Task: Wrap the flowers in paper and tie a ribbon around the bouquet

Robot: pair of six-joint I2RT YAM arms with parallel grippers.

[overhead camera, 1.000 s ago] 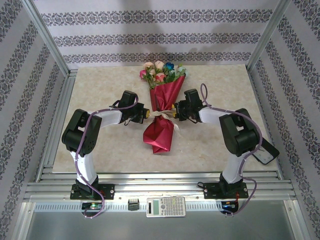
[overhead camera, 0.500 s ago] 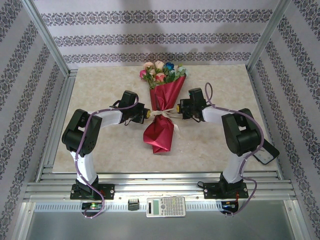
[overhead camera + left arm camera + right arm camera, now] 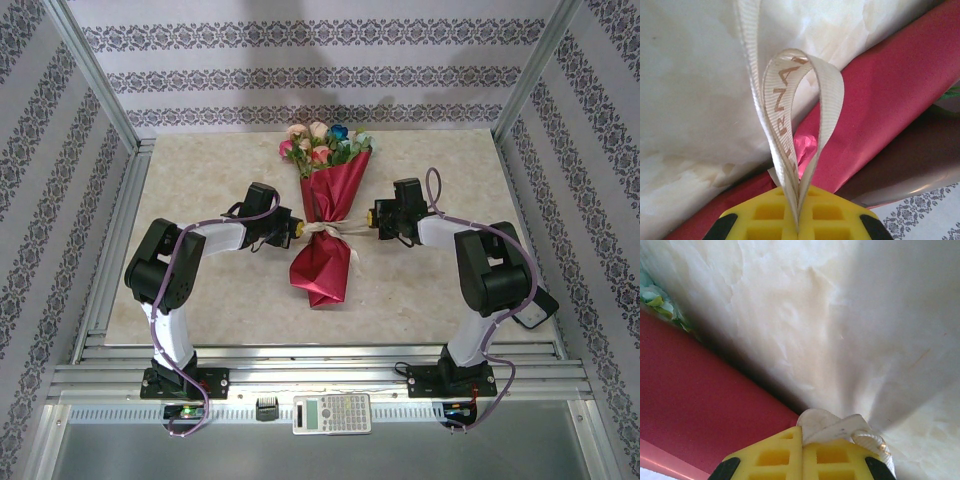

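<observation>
1. Since a second ago, the right gripper (image 3: pixel 376 215) has been drawn rightward, away from the single bouquet (image 3: pixel 327 200), and its jaws have been closed; the left arm is unchanged.
2. One bouquet is laid at mid-table, a smooth crimson paper (image 3: pixel 320 270) cone with pink, peach and blue flowers (image 3: pixel 318 143) at its wide far end.
3. One ribbon (image 3: pixel 325 230), cream-beige, ribbed and printed with gold letters, is wound round the cone's narrow waist.
4. Two grippers are counted. The left gripper (image 3: pixel 295 229) is clamped on a ribbon loop (image 3: pixel 785 115) between yellow gridded pads; the right gripper (image 3: pixel 802 450) is pinched tight on the other ribbon end (image 3: pixel 835 427).
5. Beneath lies one marbled beige table (image 3: pixel 200 290); one calculator (image 3: pixel 331 412) rests on the near rail.
</observation>
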